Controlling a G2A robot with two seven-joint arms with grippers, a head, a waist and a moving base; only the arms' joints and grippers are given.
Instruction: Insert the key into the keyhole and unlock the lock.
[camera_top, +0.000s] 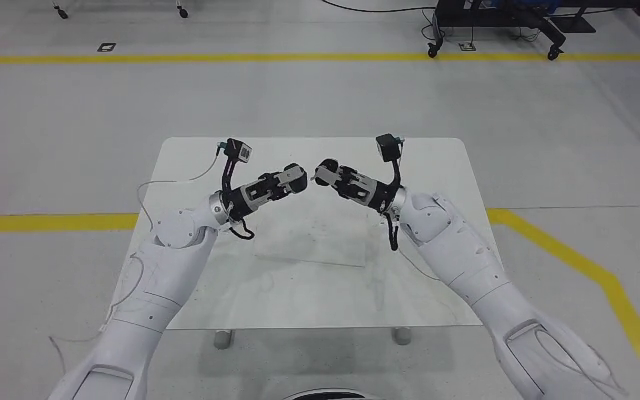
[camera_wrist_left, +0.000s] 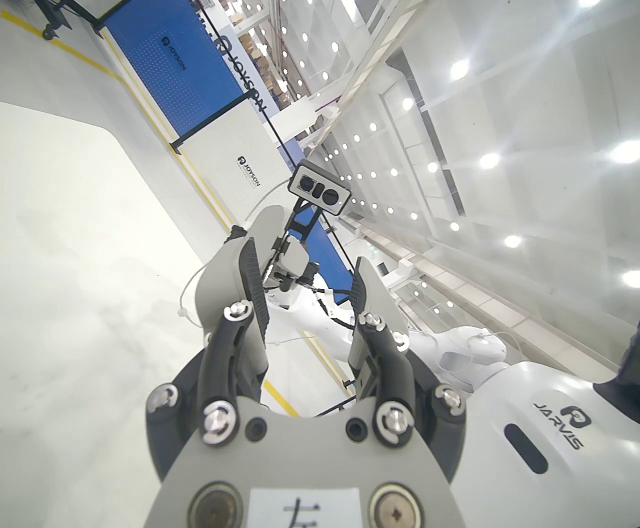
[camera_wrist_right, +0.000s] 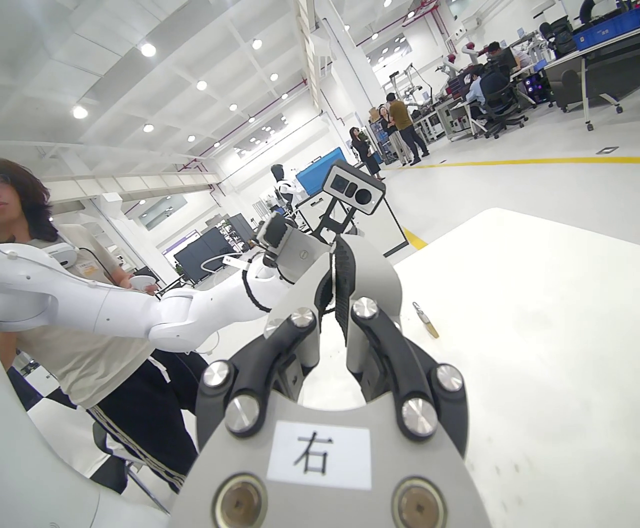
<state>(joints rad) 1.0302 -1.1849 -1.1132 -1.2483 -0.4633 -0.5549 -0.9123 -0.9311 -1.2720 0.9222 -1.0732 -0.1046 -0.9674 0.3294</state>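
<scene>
A white table (camera_top: 420, 290) takes up the middle of the scene, with grey floor and yellow lines around it. The left arm (camera_top: 190, 225) comes up from the near left and the right arm (camera_top: 440, 230) from the near right. Both are raised above the table top and angled inward, so that their ends face each other over the far middle of the table, close together but not touching. The left gripper (camera_wrist_left: 306, 260) is spread wide, its two ribbed pads standing well apart with only open air between them. The right gripper (camera_wrist_right: 337, 255) is drawn narrow, its pads nearly meeting; I cannot tell whether anything is pinched there. The lock (camera_wrist_right: 426, 320), small and brass-coloured with a silver shackle, lies flat on the table top, apart from both grippers; the top view does not make clear how far left or right it sits.
</scene>
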